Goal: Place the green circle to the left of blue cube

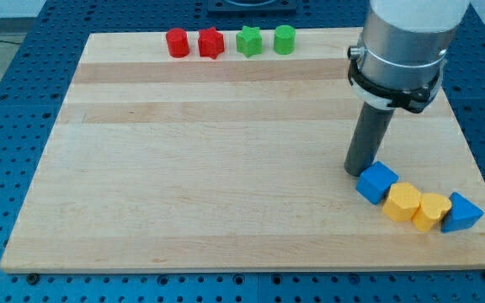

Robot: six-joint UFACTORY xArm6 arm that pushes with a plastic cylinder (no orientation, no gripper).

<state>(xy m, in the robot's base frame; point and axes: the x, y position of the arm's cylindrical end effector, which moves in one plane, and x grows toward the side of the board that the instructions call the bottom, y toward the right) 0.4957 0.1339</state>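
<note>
The green circle [285,39] stands at the view's top, at the right end of a row of blocks near the board's top edge. The blue cube [376,182] lies at the view's lower right, at the left end of a second row. My tip [359,170] rests on the board just at the blue cube's upper left, touching or almost touching it. The tip is far below and to the right of the green circle.
The top row reads, from left: red circle [177,42], red star [211,43], green star [248,40], then the green circle. Right of the blue cube lie a yellow hexagon [403,203], a yellow heart [431,211] and a blue triangle [461,213]. The wooden board [209,168] ends just below them.
</note>
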